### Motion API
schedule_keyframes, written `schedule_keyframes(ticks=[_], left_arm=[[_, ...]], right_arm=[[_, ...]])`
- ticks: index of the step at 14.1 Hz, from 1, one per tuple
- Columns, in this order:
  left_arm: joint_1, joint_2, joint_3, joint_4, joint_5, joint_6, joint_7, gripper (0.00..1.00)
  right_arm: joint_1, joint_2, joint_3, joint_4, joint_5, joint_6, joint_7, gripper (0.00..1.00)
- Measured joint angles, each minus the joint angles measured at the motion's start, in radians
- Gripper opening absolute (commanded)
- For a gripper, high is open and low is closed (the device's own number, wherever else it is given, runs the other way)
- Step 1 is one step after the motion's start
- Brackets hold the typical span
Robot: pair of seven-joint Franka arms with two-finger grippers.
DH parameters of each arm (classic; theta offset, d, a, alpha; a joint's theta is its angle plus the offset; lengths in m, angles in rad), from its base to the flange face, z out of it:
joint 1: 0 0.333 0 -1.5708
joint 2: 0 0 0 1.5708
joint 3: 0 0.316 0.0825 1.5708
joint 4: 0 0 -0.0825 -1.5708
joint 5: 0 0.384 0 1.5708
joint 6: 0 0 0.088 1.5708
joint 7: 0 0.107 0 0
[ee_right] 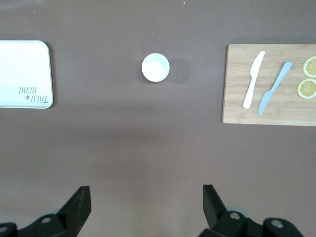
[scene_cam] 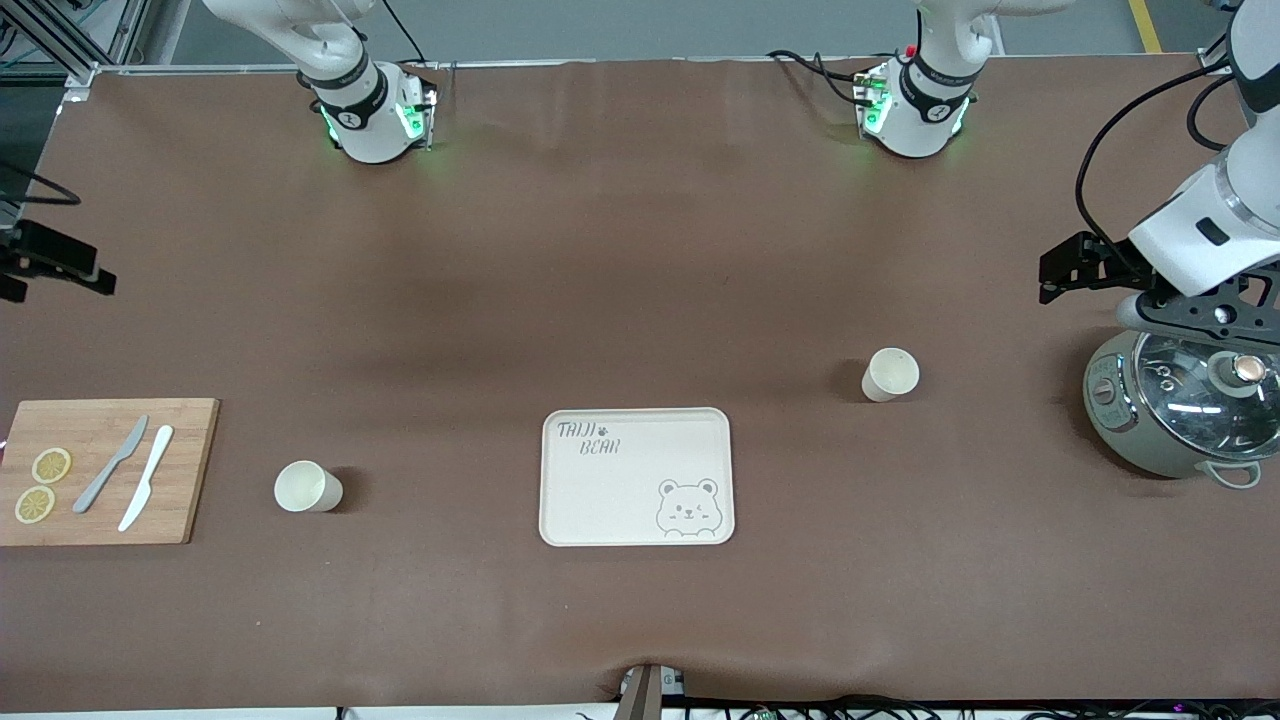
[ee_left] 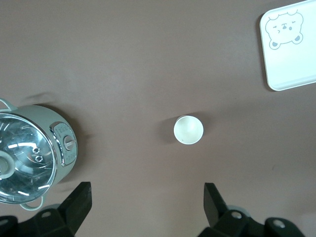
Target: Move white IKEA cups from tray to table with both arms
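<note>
Both white IKEA cups stand upright on the table [scene_cam: 640, 250], none on the tray [scene_cam: 637, 477]: one cup [scene_cam: 889, 374] toward the left arm's end, the other cup [scene_cam: 306, 486] toward the right arm's. Judged complete; nothing remains but retreat. Left gripper [ee_left: 145, 210] hangs beside the lidded pot [scene_cam: 1180, 415], jaws apart, empty. Right gripper [ee_right: 145, 210] is moving at the table's edge, likewise apart

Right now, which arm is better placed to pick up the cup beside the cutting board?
Right: the right gripper, open, hangs nearest that cup; the left gripper is by the pot.
</note>
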Motion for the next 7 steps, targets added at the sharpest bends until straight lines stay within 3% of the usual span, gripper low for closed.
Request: schedule_keyframes(ticks=[7], left_arm=[[0.0, 0.002, 0.0, -0.004, 0.0, -0.002, -0.001, 1.0]], right_arm=[[0.011, -0.132, 0.018, -0.09, -0.061, 0.013, 0.082, 1.0]])
